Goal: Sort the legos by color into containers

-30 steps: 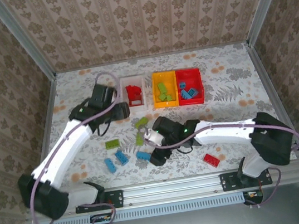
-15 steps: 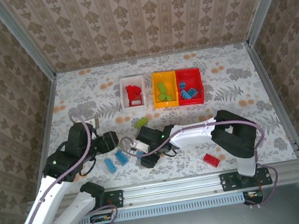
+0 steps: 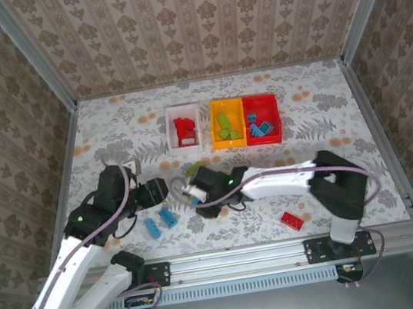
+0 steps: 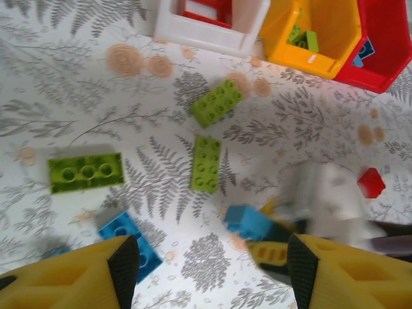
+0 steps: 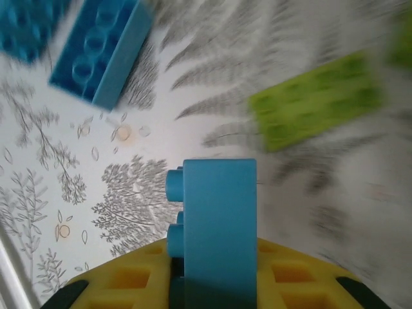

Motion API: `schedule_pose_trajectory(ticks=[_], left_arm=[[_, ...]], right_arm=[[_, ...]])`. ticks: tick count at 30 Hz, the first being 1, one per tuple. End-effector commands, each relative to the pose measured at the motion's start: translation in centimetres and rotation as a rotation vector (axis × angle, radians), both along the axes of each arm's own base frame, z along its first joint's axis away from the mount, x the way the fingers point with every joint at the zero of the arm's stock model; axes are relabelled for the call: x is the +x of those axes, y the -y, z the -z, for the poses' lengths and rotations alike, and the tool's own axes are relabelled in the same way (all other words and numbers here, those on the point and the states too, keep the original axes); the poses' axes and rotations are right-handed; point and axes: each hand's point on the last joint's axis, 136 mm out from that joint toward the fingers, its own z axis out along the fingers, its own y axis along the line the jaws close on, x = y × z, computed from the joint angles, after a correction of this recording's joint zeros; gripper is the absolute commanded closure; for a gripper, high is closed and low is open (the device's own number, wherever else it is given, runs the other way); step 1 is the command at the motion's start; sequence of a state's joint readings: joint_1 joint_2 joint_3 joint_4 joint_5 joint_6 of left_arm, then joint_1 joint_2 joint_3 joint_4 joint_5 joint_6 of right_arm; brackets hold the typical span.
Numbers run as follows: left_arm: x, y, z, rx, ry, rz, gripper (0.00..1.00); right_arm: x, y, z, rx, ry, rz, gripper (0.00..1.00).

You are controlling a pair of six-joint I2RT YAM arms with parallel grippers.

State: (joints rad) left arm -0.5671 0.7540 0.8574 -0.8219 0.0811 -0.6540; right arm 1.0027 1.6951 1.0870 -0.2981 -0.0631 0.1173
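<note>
The right gripper (image 3: 195,195) was clamped shut on a blue brick (image 5: 219,225), which stood on end in the jaws with its studs facing sideways, low over the table (image 3: 313,84) at mid-front. Its target, I'd judge, was the red bin (image 3: 258,97), which already had blue bricks in it. That bin lay farther back and to the right of this hand, beyond the orange bin (image 3: 223,101). The orange bin held green bricks and the white bin (image 3: 171,132) held red ones. The left gripper (image 3: 162,192) hung just beside, jaws partway open, with nothing in them. Loose blues (image 3: 153,227), loose greens (image 4: 206,163) and one red brick (image 3: 293,221) lay unsorted.
</note>
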Motion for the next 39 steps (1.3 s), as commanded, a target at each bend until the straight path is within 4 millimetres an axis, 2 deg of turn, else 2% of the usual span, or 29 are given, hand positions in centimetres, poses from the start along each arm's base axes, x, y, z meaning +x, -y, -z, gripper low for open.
schedule_pose_trajectory(ticks=[1,4,7,10,15,20,23,28,33,39], left_arm=[[2.5,4.1,-3.3,-0.094,0.102,0.103,0.35],[4.8,7.6,-4.3,-0.095,0.131,0.167,0.35],[6.9,11.2,-5.3,-0.098,0.159,0.233,0.35],[8.7,14.6,-6.3,-0.103,0.191,0.291,0.35],[11.1,19.0,-6.9,-0.11,0.211,0.357,0.34],[12.4,21.1,-6.4,-0.104,0.209,0.393,0.34],[12.6,21.5,-5.4,-0.086,0.187,0.402,0.34],[12.4,20.1,-3.7,-0.031,0.146,0.372,0.34],[11.8,17.7,-2.6,0.01,0.118,0.321,0.33],[10.6,12.9,-0.6,0.114,0.045,0.228,0.33]], right_arm=[[4.4,5.7,-5.1,0.09,0.054,0.267,0.85],[8.3,11.9,-6.7,0.15,0.044,0.492,0.85],[11.8,17.0,-7.0,0.16,0.026,0.693,0.85],[15.2,20.8,-6.3,0.136,-0.026,0.866,0.85],[20.1,23.1,-4.2,0.094,-0.103,0.998,0.84],[23.3,25.3,-1.9,0.031,-0.167,1.112,0.81],[24.5,25.5,-1.0,0.014,-0.195,1.124,0.77],[25.9,25.1,-1.3,0.019,-0.189,1.112,0.54],[25.8,24.5,-3.7,0.047,-0.138,1.086,0.42],[24.1,23.7,-8.6,0.086,-0.033,1.06,0.42]])
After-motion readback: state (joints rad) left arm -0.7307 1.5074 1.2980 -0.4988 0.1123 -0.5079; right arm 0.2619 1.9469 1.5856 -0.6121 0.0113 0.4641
